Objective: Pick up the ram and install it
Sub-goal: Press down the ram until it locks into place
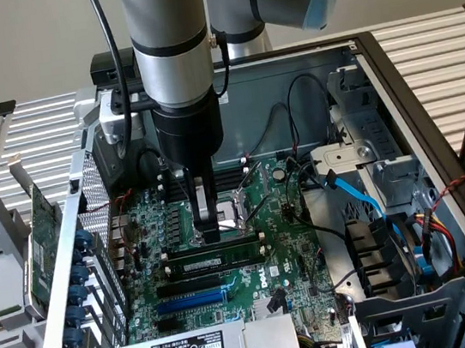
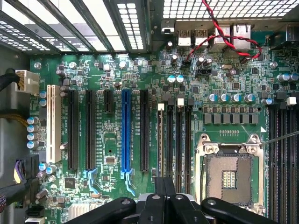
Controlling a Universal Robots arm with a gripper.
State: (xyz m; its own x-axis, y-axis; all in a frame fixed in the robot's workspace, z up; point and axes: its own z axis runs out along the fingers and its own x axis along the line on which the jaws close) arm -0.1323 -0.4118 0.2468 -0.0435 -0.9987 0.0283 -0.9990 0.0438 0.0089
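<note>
The ram [image 1: 227, 257] is a thin green stick with a white label, standing on edge in a black memory slot on the motherboard [image 1: 287, 253] inside the open computer case. My gripper [image 1: 211, 234] hangs straight down from the arm, fingers shut, with its tips above the memory slots, clear of the ram. The tips neither pinch the ram nor rest on it. In the wrist view the ram [image 2: 161, 140] shows edge-on as a thin line between white end clips, running under my gripper [image 2: 165, 185].
The open CPU socket [image 1: 230, 206] lies just behind the ram. A blue card slot [image 1: 194, 300] and black slots lie in front. A broad green expansion card [image 1: 41, 227] stands outside the case wall. Blue cables [image 1: 362, 199] and drive bays crowd the exterior view's right.
</note>
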